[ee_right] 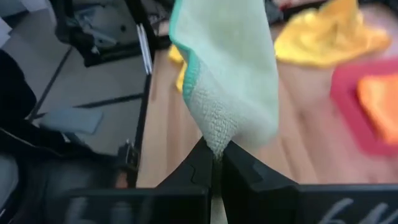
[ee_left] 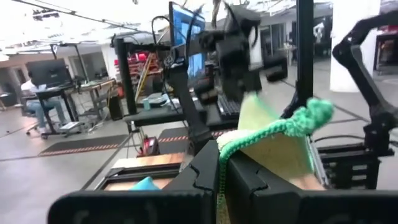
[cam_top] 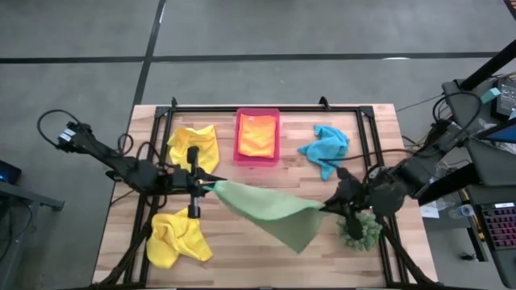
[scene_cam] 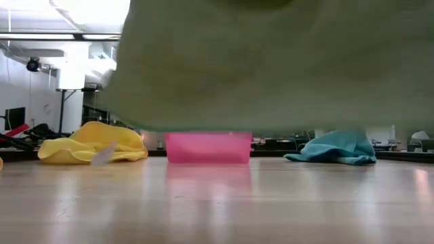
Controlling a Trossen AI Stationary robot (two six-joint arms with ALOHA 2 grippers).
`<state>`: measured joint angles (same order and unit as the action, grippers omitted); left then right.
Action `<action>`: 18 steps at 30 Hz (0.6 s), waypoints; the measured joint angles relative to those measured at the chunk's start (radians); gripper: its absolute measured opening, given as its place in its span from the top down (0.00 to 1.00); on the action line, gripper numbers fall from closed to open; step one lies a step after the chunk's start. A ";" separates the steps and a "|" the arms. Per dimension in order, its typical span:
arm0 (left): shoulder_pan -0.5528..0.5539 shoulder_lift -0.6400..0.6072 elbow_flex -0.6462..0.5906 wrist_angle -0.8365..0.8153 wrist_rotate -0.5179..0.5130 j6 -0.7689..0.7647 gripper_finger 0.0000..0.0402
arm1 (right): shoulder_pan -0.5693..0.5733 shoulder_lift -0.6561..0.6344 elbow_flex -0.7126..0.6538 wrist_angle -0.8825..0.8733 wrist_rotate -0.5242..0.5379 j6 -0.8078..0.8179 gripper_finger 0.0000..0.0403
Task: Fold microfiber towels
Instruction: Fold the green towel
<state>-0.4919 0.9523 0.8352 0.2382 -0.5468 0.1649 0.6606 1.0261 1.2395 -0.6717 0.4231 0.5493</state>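
Above the wooden table (cam_top: 242,242), left tool (cam_top: 211,185) and right tool (cam_top: 326,206) each pinch a corner of the soft light green microfiber towel (cam_top: 270,211), stretching it taut before the pink plastic tray (cam_top: 257,159), likely to fold.

The light green towel (cam_top: 270,211) hung stretched between the left gripper (cam_top: 211,185) and the right gripper (cam_top: 326,206), both clamped on its corners, barring the table's (cam_top: 242,258) middle. From that centre, a yellow towel (cam_top: 194,147) lay at ten o'clock, another yellow towel (cam_top: 177,238) at eight, the pink tray (cam_top: 257,136) at twelve, the turquoise towel (cam_top: 325,149) at two and the spiky plant (cam_top: 360,229) at four. Bare wood stayed open along six o'clock, and in the low view under the hanging cloth.
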 joint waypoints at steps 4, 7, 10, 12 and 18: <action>0.004 -0.046 -0.003 -0.128 -0.009 -0.001 1.00 | -0.020 -0.004 0.066 -0.009 0.046 -0.120 0.98; 0.016 -0.057 -0.007 -0.205 -0.015 -0.002 1.00 | -0.050 0.006 0.119 -0.056 0.070 -0.195 0.98; 0.031 -0.058 -0.008 -0.267 -0.066 -0.001 1.00 | -0.095 0.021 0.164 -0.147 0.076 -0.228 0.98; 0.051 -0.058 -0.008 -0.295 -0.115 -0.001 1.00 | -0.130 0.028 0.178 -0.201 0.077 -0.250 0.98; 0.111 -0.061 -0.008 -0.355 -0.148 0.038 1.00 | -0.222 0.042 0.178 -0.285 0.074 -0.363 0.98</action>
<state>-0.3812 0.8913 0.8268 -0.1173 -0.6949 0.2025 0.4382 1.0685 1.4178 -0.9562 0.4970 0.1860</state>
